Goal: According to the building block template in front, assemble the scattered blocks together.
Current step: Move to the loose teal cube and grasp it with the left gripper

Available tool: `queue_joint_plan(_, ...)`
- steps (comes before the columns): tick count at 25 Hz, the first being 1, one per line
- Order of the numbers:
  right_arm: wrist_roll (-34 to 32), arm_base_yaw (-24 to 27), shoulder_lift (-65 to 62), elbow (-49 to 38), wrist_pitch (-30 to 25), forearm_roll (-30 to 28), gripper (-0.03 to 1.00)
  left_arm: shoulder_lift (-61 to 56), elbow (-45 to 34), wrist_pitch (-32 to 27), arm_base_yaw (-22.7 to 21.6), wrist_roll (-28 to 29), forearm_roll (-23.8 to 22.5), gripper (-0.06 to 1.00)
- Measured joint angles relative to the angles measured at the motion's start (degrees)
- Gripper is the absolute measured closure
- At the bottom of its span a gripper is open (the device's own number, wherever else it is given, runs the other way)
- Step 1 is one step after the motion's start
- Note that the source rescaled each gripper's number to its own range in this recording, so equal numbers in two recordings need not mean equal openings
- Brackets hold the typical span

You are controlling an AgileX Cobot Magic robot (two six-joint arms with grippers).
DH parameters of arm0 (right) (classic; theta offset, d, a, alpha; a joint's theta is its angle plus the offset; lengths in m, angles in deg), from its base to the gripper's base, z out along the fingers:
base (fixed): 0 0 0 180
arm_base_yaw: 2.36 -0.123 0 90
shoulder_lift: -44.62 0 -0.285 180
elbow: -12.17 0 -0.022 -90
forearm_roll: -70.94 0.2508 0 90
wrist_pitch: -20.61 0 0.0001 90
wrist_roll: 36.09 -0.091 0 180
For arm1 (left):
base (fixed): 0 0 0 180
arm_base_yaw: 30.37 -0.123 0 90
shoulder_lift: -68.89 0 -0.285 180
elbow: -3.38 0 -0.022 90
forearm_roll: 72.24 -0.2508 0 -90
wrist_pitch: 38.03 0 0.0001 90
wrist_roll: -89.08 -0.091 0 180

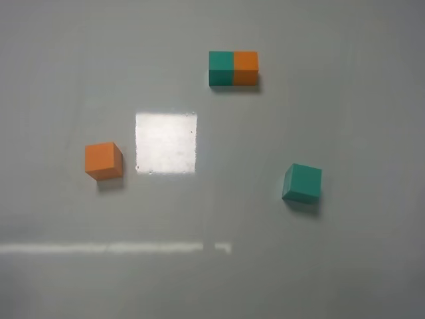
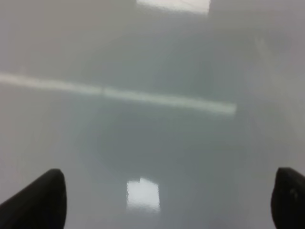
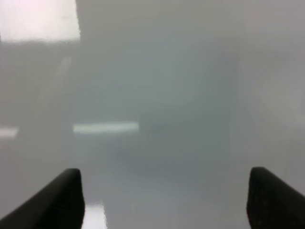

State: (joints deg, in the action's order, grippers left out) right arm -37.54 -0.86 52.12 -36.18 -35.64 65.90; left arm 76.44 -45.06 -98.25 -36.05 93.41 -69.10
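**Jaws wide on both arms, cubes lying apart**

The left gripper (image 2: 167, 196) and right gripper (image 3: 167, 192) each have their jaws spread wide over the grey table (image 1: 372, 272), holding nothing. In the high view, the teal-orange template (image 1: 233, 68) sits top centre. The orange cube (image 1: 103, 161) lies left and the teal cube (image 1: 302, 183) right, well apart.

I am finding nothing to read: the template bar (image 1: 233, 68), the orange cube (image 1: 103, 161) and the teal cube (image 1: 302, 183) are showing plain faces, the bench (image 1: 372, 266) only glare.
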Motion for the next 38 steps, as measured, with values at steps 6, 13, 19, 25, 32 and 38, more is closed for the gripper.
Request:
queue_joint_plan(6,-0.07,0.0,0.0,0.0,0.0,0.0,0.02,0.0,0.0,0.0,0.0,0.1,-0.06,0.09)
queue_joint_plan(13,-0.07,0.0,0.0,0.0,0.0,0.0,-0.03,0.0,0.0,0.0,0.0,0.26,-0.06,0.17)
queue_joint_plan(19,-0.02,0.0,0.0,0.0,0.02,0.0,-0.03,0.0,0.0,0.0,0.0,0.26,-0.06,0.29)
queue_joint_plan(25,0.1,0.0,0.0,0.0,0.09,0.0,-0.03,0.0,0.0,0.0,0.0,0.26,-0.06,0.3)
queue_joint_plan(32,0.04,0.0,0.0,0.0,0.09,0.0,-0.03,0.0,0.0,0.0,0.0,0.26,-0.06,0.3)
queue_joint_plan(38,-0.03,0.0,0.0,0.0,0.13,0.0,-0.03,5.7,6.78,-5.33,0.0,-2.94,0.05,0.3)
